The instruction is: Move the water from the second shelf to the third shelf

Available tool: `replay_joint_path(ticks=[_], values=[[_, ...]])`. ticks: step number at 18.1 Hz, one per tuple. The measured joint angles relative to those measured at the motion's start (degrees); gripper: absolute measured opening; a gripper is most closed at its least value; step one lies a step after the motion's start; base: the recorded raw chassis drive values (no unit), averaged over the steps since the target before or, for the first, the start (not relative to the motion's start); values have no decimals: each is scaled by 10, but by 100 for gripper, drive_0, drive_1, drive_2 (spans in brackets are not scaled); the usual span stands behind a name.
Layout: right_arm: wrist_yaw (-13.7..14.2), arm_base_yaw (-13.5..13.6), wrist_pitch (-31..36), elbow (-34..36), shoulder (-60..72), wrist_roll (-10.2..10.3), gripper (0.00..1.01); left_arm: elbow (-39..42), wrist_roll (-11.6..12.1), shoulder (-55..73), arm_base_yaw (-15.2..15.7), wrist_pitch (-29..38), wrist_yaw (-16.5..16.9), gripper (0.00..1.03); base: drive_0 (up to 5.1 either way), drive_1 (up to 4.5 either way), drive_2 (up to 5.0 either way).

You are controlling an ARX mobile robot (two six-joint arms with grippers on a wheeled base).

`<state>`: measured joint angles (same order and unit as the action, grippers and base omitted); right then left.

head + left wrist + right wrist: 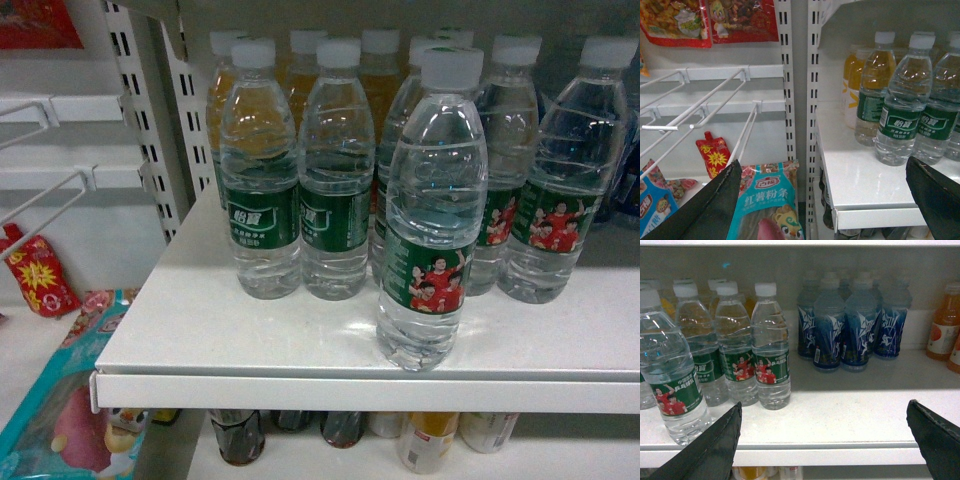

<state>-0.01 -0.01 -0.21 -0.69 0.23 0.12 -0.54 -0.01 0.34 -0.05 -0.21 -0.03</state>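
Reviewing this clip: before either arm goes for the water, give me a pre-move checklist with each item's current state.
1. Front water bottle upright, near the shelf edge, clear of its neighbours: ok.
2. Its cap on: ok.
3. Left gripper open, empty: ok.
4. Right gripper open, empty: ok.
5. Right gripper lined up on that bottle: not ok, the bottle sits left of its jaws.
6. Room on the third shelf: cannot tell.
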Motion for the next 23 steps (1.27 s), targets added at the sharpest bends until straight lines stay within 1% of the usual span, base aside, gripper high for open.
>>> replay_joint_path(ticks=[23], values=[[0,0,0,0,0,-1,98,0,0,0,0,0,0,98,0,0,0]])
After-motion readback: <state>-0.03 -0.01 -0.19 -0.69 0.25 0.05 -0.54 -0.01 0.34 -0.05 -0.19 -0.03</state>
